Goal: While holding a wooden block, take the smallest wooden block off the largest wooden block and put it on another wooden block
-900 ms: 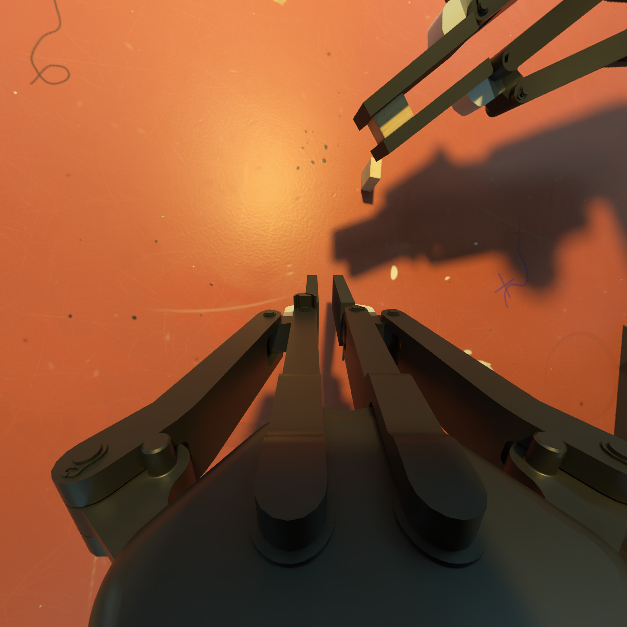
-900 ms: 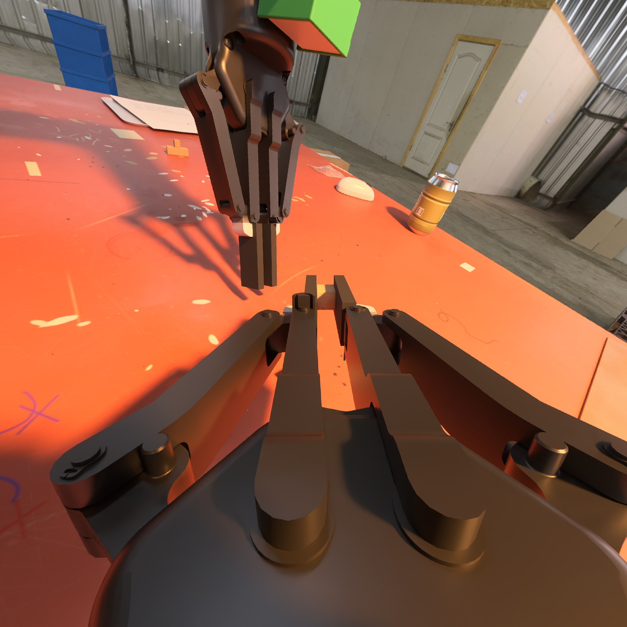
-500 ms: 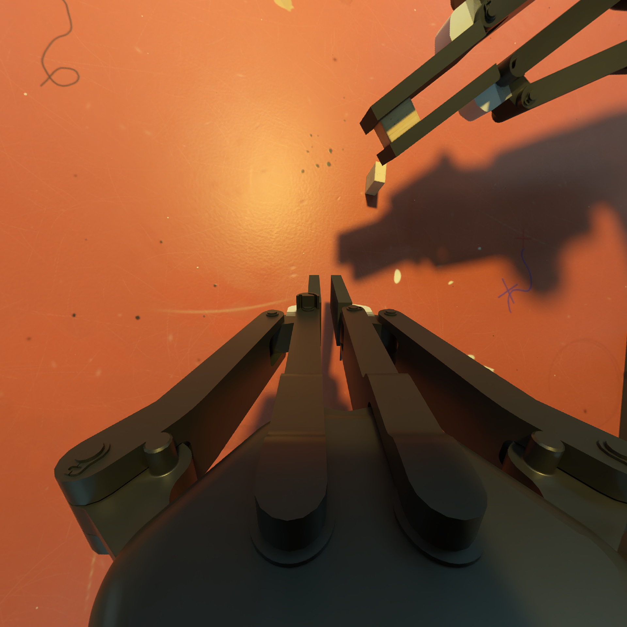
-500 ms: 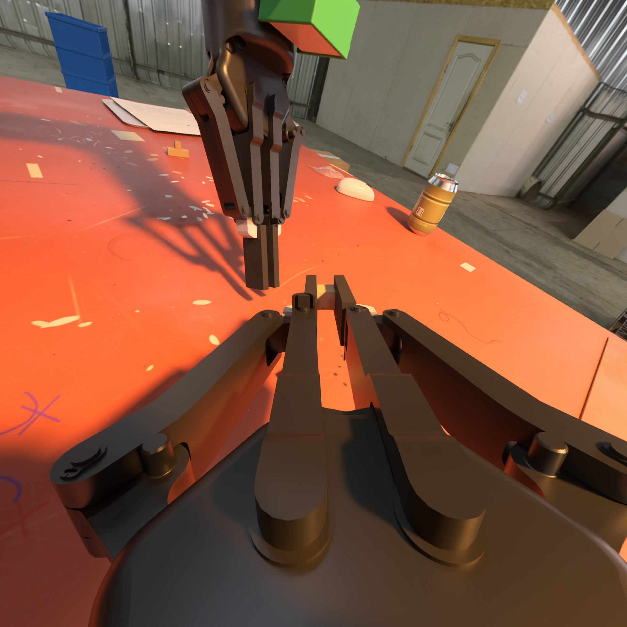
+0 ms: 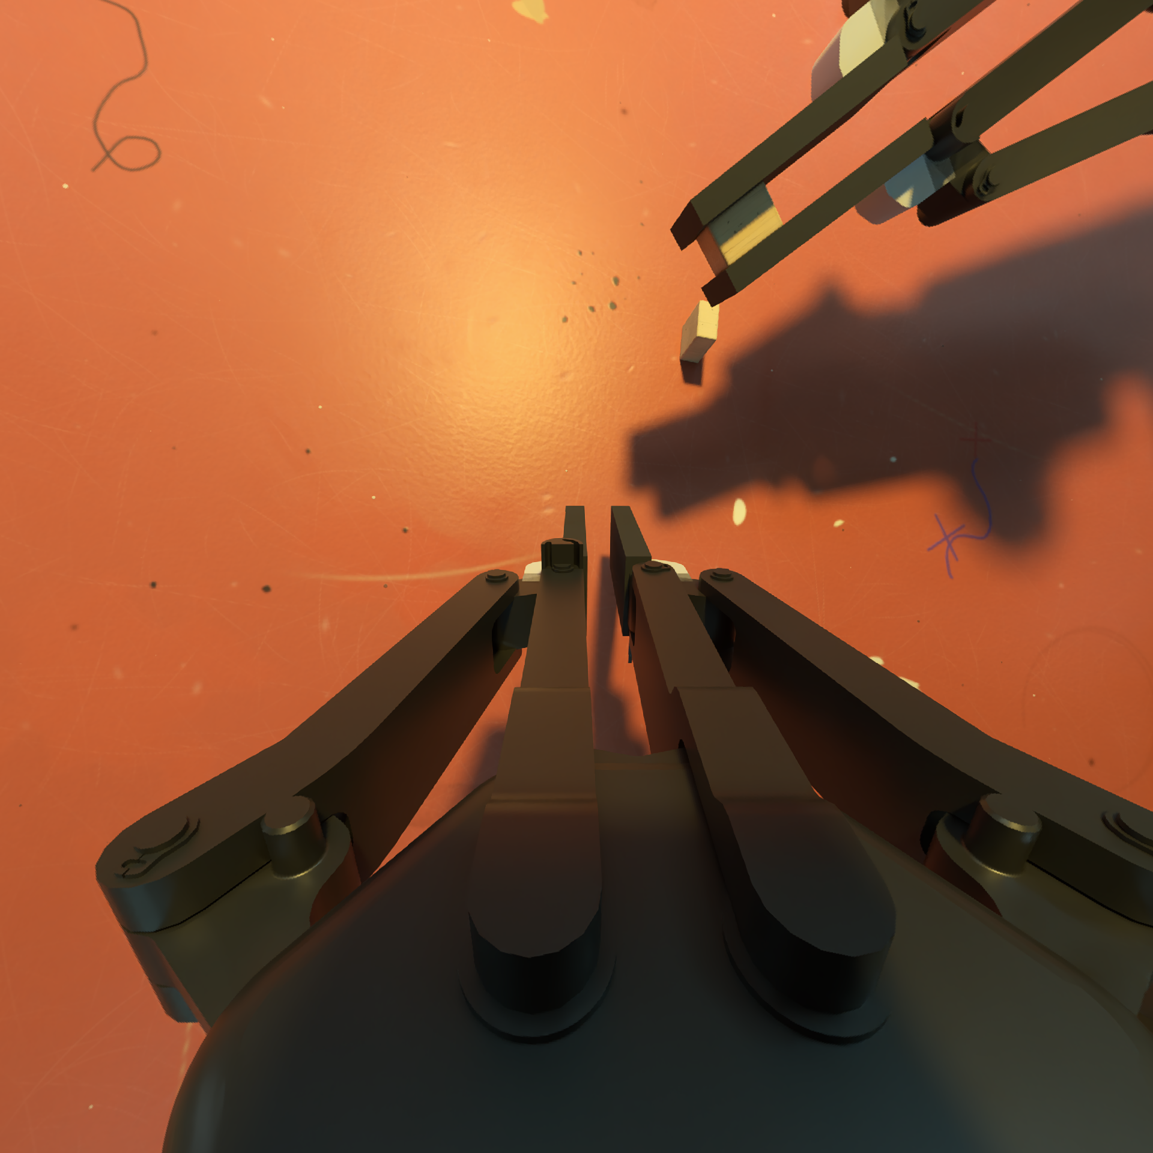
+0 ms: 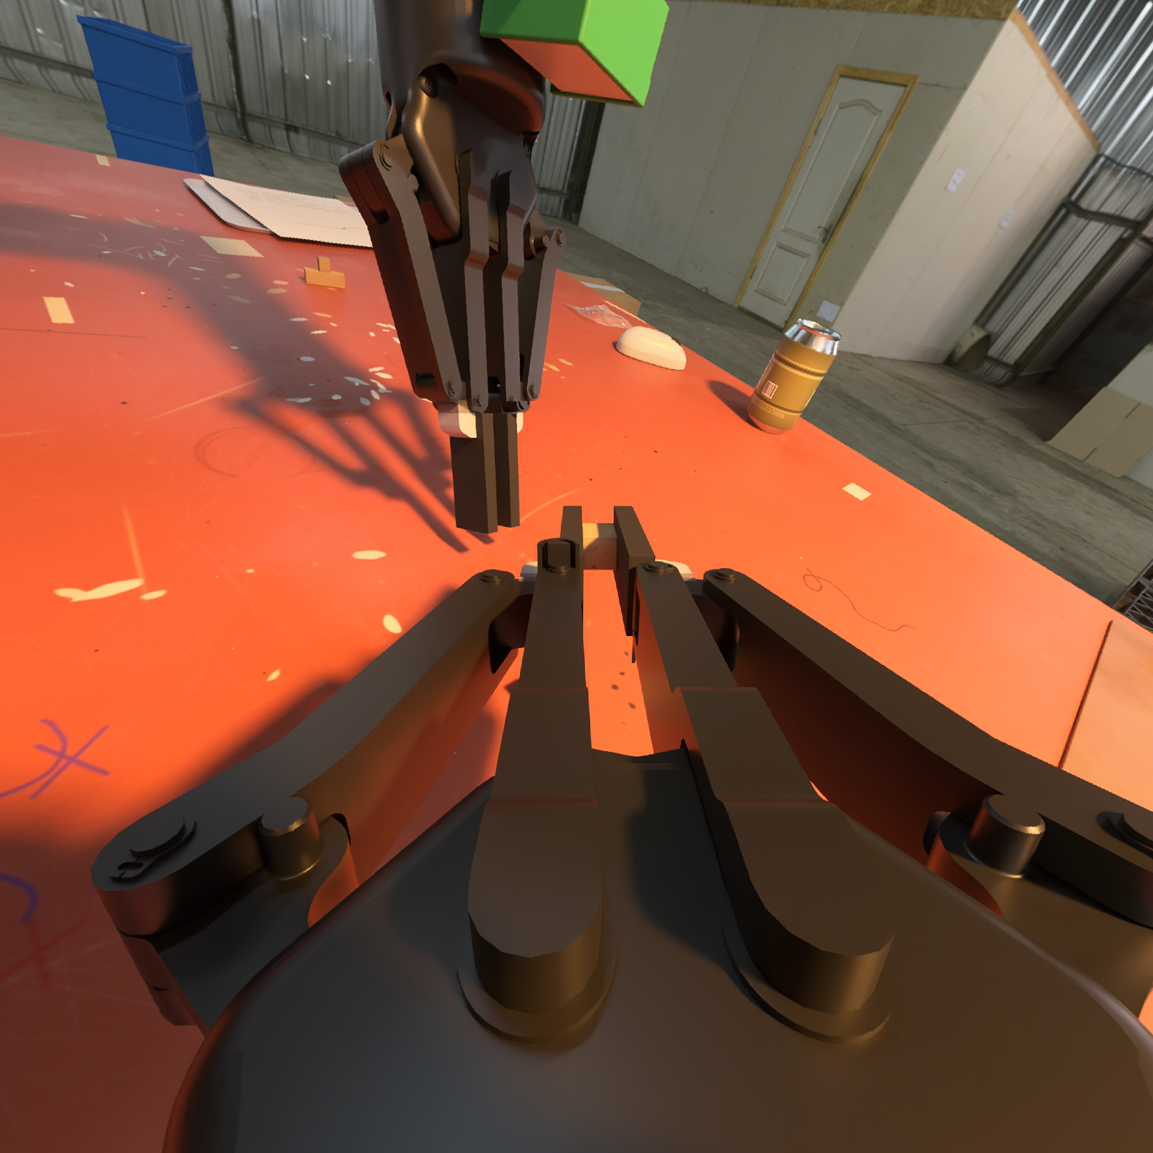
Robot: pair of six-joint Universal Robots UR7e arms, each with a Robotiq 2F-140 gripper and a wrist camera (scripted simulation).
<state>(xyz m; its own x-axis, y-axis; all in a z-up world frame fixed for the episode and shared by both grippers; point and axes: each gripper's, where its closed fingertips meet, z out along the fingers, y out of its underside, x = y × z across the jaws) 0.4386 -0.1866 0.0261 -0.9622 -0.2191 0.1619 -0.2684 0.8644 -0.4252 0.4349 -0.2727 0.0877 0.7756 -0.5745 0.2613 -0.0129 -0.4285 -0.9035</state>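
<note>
My right gripper (image 6: pixel 598 530) is shut on a small pale wooden block (image 6: pixel 598 544), held low over the orange table (image 6: pixel 187 499). It also shows in the left wrist view (image 5: pixel 702 259), with the block (image 5: pixel 745 224) between its fingers. Another small wooden block (image 5: pixel 699 330) stands on the table just below those fingertips. My left gripper (image 5: pixel 598 524) points down at the table, shut and empty. It hangs just left of my right gripper's tips (image 6: pixel 486 499). Far back, a tan block with a smaller piece on top (image 6: pixel 324 274) sits on the table.
A yellow can (image 6: pixel 795 374) and a white rounded object (image 6: pixel 649 349) stand near the table's far right edge. A flat cardboard sheet (image 6: pixel 281 212) lies at the back, with blue crates (image 6: pixel 146 93) behind it. A green cube (image 6: pixel 580 43) sits on the left arm.
My left gripper has drifted slightly sideways, staying shut. My right gripper has held still with its block.
</note>
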